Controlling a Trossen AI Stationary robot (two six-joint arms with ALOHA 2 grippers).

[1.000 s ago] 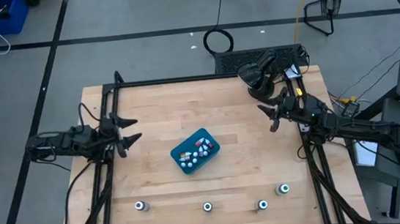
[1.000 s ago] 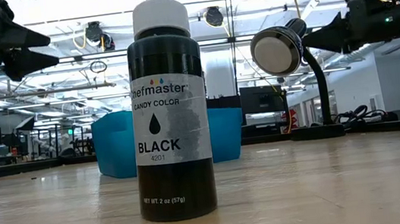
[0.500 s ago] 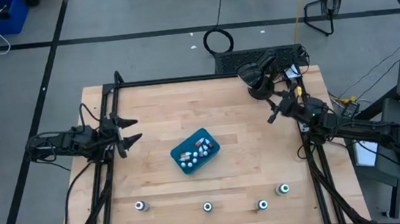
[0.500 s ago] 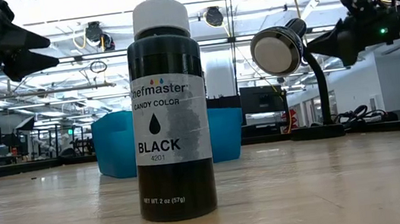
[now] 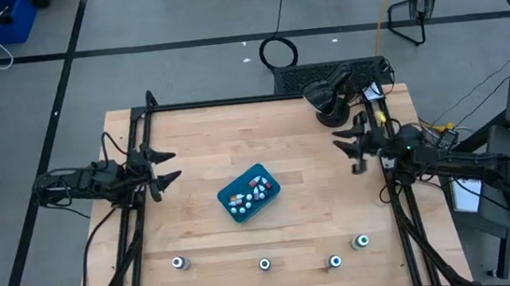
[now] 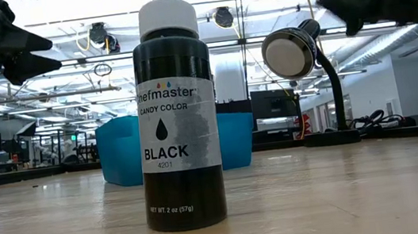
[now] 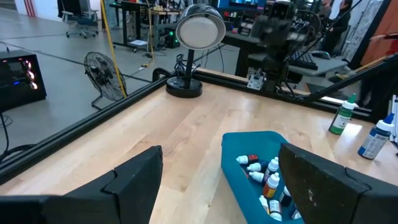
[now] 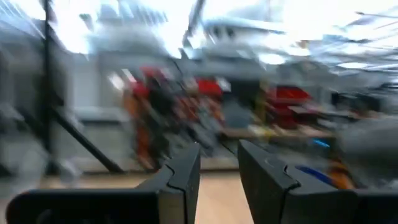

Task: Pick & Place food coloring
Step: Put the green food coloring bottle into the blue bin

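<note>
No risk right now of toppling the four dark food coloring bottles (image 5: 265,264) along the frame's bottom with the narrowly parted right gripper (image 5: 353,149); left gripper (image 5: 165,167) wide apart, tray (image 5: 270,194) central

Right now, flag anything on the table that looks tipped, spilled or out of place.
Nothing stands out. The four dark bottles stand upright along the near edge, apart from each other, and the small bottles lie loose inside the teal tray, which sits skewed mid-table. No spill shows.
</note>
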